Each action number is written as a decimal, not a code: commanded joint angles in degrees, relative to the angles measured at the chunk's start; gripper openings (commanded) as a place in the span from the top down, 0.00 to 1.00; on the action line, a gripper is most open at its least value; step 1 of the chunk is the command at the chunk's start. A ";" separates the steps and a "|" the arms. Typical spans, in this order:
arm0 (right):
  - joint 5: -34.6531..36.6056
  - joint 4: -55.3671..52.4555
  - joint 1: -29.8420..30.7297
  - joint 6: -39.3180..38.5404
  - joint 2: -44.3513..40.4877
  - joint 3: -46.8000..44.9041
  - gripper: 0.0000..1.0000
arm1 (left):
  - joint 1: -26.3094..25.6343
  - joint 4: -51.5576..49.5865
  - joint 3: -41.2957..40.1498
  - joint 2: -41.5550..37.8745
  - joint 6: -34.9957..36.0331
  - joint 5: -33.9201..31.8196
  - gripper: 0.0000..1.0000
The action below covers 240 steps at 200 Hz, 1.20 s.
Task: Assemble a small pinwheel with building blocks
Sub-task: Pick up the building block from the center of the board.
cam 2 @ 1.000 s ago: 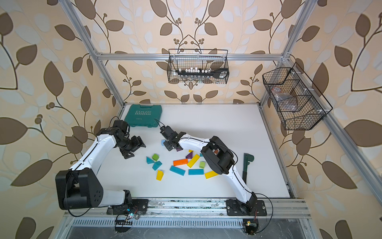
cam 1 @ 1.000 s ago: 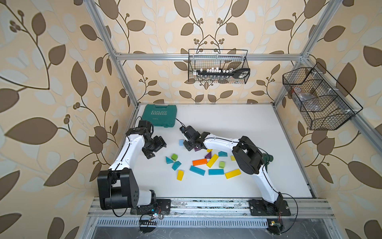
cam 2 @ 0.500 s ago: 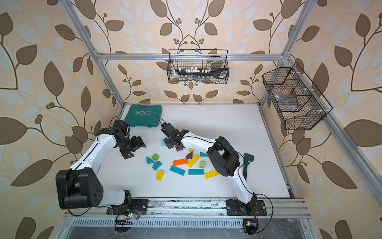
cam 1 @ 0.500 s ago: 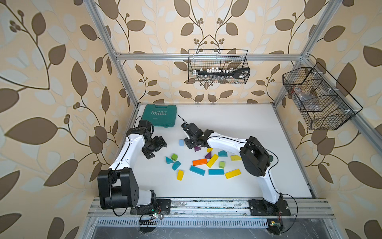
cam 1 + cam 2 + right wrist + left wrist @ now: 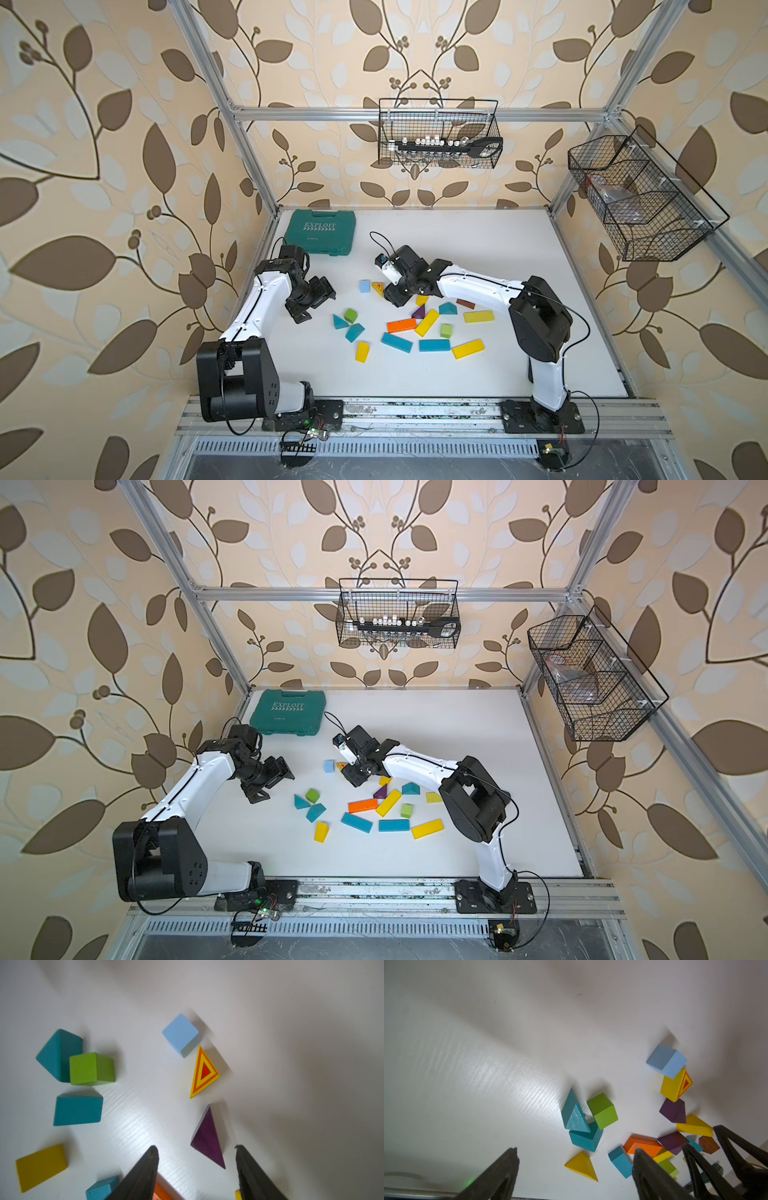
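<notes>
The building blocks lie scattered in both top views, among them an orange bar, a yellow bar and a teal bar. In the right wrist view, my right gripper is open, and a purple wedge lies flat on the table just ahead of its fingertips, nearer one of them. Beyond it sit a striped yellow triangle and a pale blue cube. My left gripper hangs open and empty left of the pile, near a yellow wedge and a green cube.
A teal tool case lies at the back left of the white table. Two wire baskets hang on the walls, one at the back and one at the right. The right arm's elbow stands to the right of the pile.
My right gripper's jaws have gone from shut to open over the purple wedge, and that arm's elbow has swung to the right. The left arm has hardly moved.
</notes>
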 commanded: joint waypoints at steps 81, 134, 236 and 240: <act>-10.87 -4.17 -0.92 0.05 2.09 -0.39 0.48 | -7.51 -1.51 1.89 -1.44 -3.47 -1.63 0.19; -11.94 -1.00 -1.24 4.93 -5.61 -7.18 0.47 | -15.54 -1.73 6.27 2.18 -7.72 -5.23 0.25; -4.61 1.34 -16.61 19.07 -33.02 -30.22 0.00 | -37.89 -6.89 28.39 29.26 -21.22 -13.68 0.35; -4.63 1.18 -16.91 18.88 -33.87 -30.44 0.00 | -38.03 -7.01 28.86 30.04 -21.44 -13.72 0.35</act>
